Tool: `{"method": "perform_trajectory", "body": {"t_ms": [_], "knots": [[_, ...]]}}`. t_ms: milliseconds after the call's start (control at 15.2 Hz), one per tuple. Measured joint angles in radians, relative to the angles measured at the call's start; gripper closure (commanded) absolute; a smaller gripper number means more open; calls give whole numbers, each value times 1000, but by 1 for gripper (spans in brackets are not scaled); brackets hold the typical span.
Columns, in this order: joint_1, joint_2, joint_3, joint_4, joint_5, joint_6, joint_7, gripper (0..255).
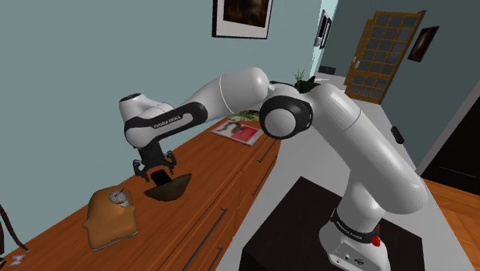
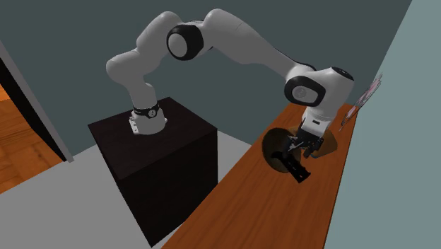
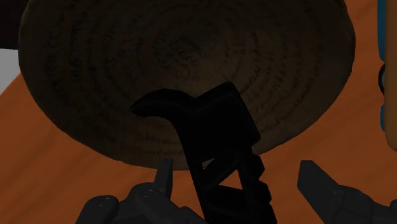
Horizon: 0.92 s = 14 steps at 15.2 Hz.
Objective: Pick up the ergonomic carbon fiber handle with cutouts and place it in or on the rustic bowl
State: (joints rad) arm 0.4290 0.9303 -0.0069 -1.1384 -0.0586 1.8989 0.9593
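This looks like the grasping step, with the handle not yet held.

Going across the shoulder view from its left:

- **Bundle:** One brown lumpy bundle [image 1: 111, 222] lies on the desk [image 1: 211, 154], off to one side of the pincer and apart from the bowl.
- **Pincer:** One pincer [image 1: 158, 169] hangs directly over the bowl with its fingers spread. In the wrist view the right-hand finger [image 3: 321, 184] stands plainly clear of the handle. The other finger sits just beside the handle, and I cannot tell whether they touch.
- **Handle:** One black handle with cutouts [image 3: 219, 133] rises between and just beneath the fingers. Its far end is over the bowl's inside and its near end points back toward the pincer.
- **Bowl:** One dark, ringed bowl [image 3: 127, 57] rests on the desk right under the pincer.
- **Magazine:** One magazine [image 1: 240, 132] lies well beyond the pincer, farther along the desk.

The next move calls for closing the fingers on the handle, then lifting it out of the bowl. It would also be worth checking that the handle clears the rim and does not catch on it.
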Motion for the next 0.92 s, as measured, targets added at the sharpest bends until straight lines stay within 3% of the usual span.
{"method": "perform_trajectory", "body": {"t_ms": [660, 726, 924], "knots": [[-3, 14, -1, -36, -1, 51, 0, 0], [-3, 14, -1, -36, -1, 51, 0, 255], [-3, 14, -1, -36, -1, 51, 0, 255]]}}
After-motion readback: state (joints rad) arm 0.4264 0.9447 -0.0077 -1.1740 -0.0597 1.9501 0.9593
